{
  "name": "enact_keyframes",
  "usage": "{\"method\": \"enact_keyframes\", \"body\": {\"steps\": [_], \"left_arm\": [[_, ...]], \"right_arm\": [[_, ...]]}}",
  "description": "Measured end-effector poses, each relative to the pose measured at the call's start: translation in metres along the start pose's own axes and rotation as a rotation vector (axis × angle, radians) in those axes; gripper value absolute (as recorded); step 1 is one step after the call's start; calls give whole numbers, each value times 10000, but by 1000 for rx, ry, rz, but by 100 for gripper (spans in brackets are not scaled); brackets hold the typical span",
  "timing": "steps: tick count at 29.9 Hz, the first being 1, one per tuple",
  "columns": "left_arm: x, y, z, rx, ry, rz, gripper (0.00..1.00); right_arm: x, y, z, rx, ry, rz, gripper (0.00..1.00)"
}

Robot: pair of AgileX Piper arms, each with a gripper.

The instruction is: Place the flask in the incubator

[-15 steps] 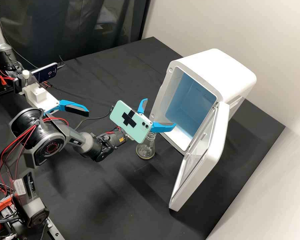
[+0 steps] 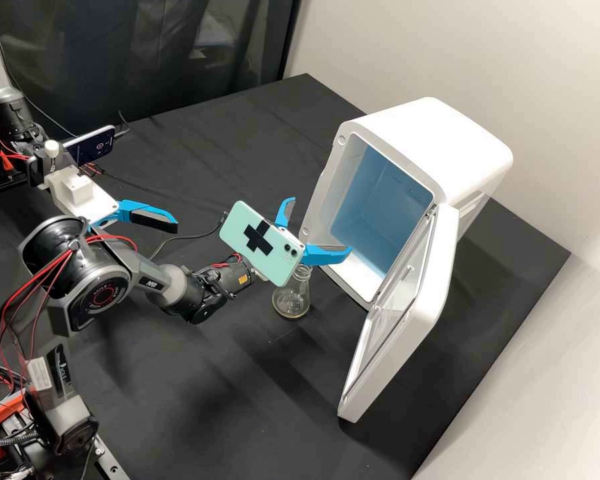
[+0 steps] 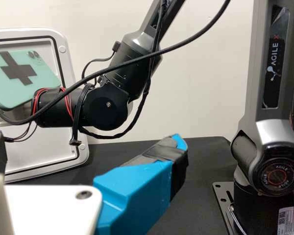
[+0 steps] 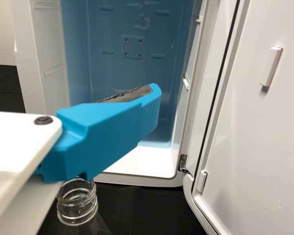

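Noted right gripper (image 2: 307, 233) with blue fingers spread wide and holding nothing, poised just above the neck of the small clear glass conical flask (image 2: 291, 293). Judged this a pre-grasp pose, jaws apart so as to drop around the neck. Found flask upright on the black bench (image 2: 200, 400), just in front of the chamber opening and not yet inside, threaded mouth open. Logged white incubator door (image 2: 397, 320) swung wide aside, presumably to leave a free path in. Recorded boxy white incubator (image 2: 440, 143) with pale blue interior just behind the flask. Marked left gripper (image 2: 140, 220) farther back, fingers apart and empty, well apart from the flask, likely parked out of the way.
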Motion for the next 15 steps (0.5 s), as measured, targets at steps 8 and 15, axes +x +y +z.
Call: {"method": "enact_keyframes", "body": {"steps": [8, 15], "left_arm": [[-181, -223, -199, -25, 40, -56, 100], [-498, -396, -467, -67, 108, -95, 100]], "right_arm": [[0, -1, 1, 0, -1, -1, 100], [0, -1, 1, 0, -1, -1, 100]]}}
